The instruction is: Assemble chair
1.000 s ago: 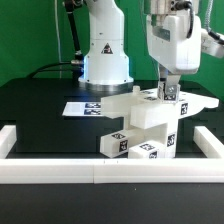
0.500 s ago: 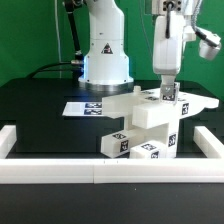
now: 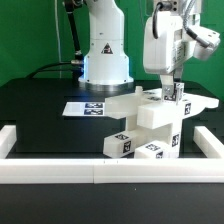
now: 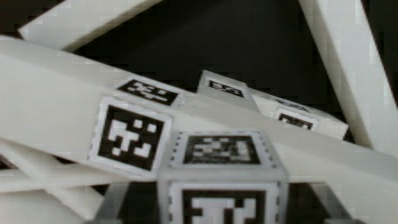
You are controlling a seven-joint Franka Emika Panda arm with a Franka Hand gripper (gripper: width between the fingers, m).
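The chair (image 3: 150, 122) is a cluster of joined white blocky parts with black-and-white tags, standing at the front on the exterior view's right. My gripper (image 3: 171, 90) reaches straight down onto its top and is shut on a small upright tagged block (image 3: 172, 97) that sticks up from the cluster. In the wrist view this tagged block (image 4: 222, 196) sits between my jaws, with long white bars (image 4: 107, 75) of the chair crossing beneath it. My fingers are visible on either side of the block.
The marker board (image 3: 85, 107) lies flat behind the chair, toward the robot base (image 3: 105, 62). Long white border rails (image 3: 60, 172) run along the front and both sides of the black table. A bar of the chair juts out to the exterior view's right (image 3: 205, 104).
My wrist has turned about its vertical axis above the block and sits at the same height. The chair parts have shifted a little.
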